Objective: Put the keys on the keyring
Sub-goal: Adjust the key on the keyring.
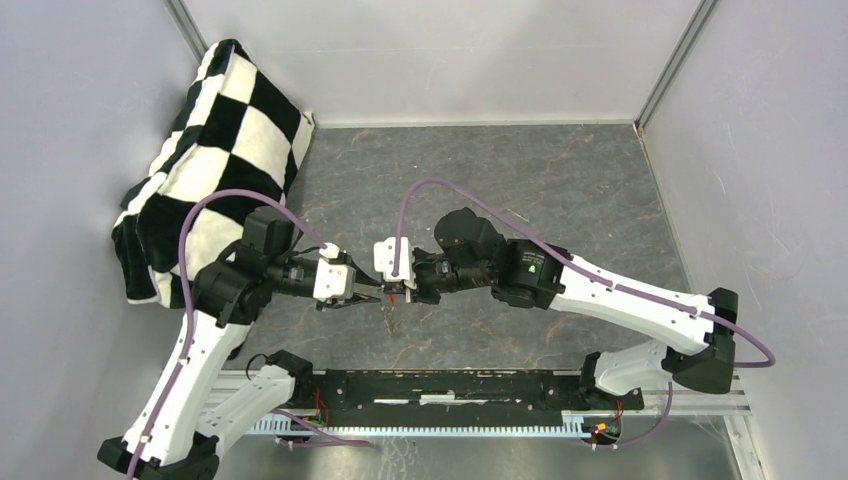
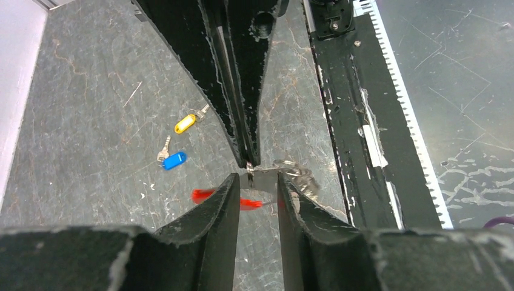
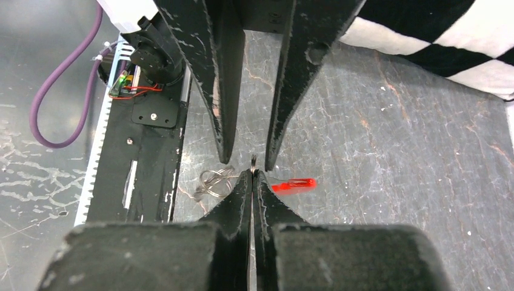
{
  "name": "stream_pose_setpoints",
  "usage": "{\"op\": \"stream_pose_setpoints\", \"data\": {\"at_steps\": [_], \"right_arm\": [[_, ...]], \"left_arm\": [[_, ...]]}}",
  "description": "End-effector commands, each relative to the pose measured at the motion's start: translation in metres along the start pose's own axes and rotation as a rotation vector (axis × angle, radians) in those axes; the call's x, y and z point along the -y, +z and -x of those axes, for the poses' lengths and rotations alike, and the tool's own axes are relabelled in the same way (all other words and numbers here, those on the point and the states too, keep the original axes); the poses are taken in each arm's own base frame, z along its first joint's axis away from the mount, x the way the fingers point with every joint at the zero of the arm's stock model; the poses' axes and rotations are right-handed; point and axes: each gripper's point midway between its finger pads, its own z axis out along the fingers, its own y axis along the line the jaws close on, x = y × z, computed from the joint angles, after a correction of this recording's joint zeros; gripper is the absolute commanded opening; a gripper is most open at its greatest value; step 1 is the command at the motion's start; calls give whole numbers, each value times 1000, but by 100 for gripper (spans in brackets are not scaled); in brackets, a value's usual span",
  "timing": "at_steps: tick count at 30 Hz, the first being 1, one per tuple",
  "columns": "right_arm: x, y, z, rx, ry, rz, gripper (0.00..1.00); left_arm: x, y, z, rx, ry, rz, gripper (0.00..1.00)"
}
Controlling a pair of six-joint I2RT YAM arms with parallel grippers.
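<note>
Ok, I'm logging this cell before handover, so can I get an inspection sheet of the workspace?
Surface: grey marbled table.
Job's things: yellow-capped key and blue-capped key lie loose on the table; red keyring by the gripper tips, silver wire loops nearby.
Clutter: checkered cloth in the far left corner.
Grippers: left gripper open; right gripper shut, tip to tip with it.
Cables: purple cables arch over both arms.
Surroundings: pale walls; black rail at near edge.

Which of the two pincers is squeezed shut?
The right pincer: its two sides meet with no gap, pinching thin metal of the keyring. The left pincer facing it shows a clear gap.
</note>
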Motion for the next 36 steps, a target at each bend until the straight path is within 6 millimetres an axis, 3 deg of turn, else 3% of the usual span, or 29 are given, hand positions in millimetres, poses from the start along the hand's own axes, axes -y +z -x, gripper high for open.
{"op": "stream_pose_setpoints", "data": {"at_steps": [1, 9, 12, 14, 18, 23, 26, 31, 36], "right_arm": [[0, -3, 26, 44, -42, 13, 0], [2, 1, 33, 34, -49, 7, 1], [6, -3, 42, 64, -40, -17, 3], [11, -11, 51, 108, -31, -59, 16], [22, -44, 58, 263, -50, -216, 33], [12, -82, 49, 498, -73, -317, 36], [2, -89, 49, 572, -68, -299, 34], [-16, -93, 62, 670, -75, -207, 34], [-17, -94, 73, 748, -55, -202, 33]], "left_arm": [[-1, 2, 1, 8, 56, -19, 35], [2, 3, -8, -12, 58, -15, 3], [4, 3, -12, -19, 55, -14, 2], [5, 3, -12, -16, 52, -16, 2], [1, 6, 11, 88, -33, -3, 2], [-3, 2, 62, 297, -112, 10, 2], [-6, -2, 82, 365, -76, 13, 2], [-3, -5, 95, 386, -63, -50, 2], [5, -4, 100, 400, -52, -121, 2]]}}
